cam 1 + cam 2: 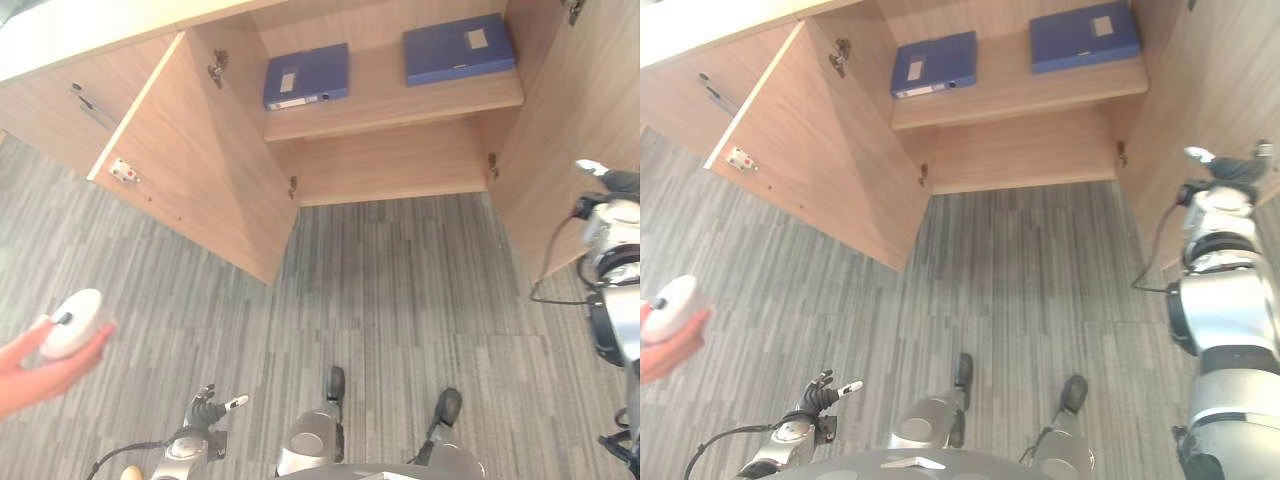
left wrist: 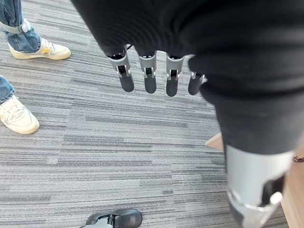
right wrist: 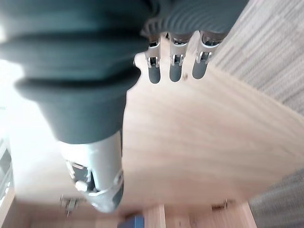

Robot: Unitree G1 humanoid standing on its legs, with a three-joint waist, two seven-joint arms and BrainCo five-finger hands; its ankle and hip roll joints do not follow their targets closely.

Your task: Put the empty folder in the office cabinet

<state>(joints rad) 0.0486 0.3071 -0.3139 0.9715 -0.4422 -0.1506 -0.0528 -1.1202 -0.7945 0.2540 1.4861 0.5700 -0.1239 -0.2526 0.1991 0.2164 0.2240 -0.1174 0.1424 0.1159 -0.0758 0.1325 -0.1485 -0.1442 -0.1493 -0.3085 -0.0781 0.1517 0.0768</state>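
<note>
Right now your cabinet (image 1: 400, 170) stands open ahead of you, both doors swung wide, the left door (image 1: 200, 160) angled out over the grey carpet (image 1: 400, 300) and the right door (image 1: 570, 130) beside your right arm. Two blue folders lie flat on the shelf (image 1: 390, 105) inside: one folder (image 1: 307, 76) toward the left, the other folder (image 1: 459, 48) toward the right, well apart from each other and from both of your hands.

Your left hand (image 2: 152, 76) hangs low by your side over the carpet, its fingers straight and relaxed with nothing in them. Your right hand (image 3: 175, 66) is raised next to the inner face of the right door, fingers likewise straight and holding nothing; you cannot tell from the views whether the tips touch the wood.

At your far left a person's hand (image 1: 45, 370) holds a white round object (image 1: 72, 322). A person's light shoes (image 2: 16, 116) stand on the carpet near your left hand.
</note>
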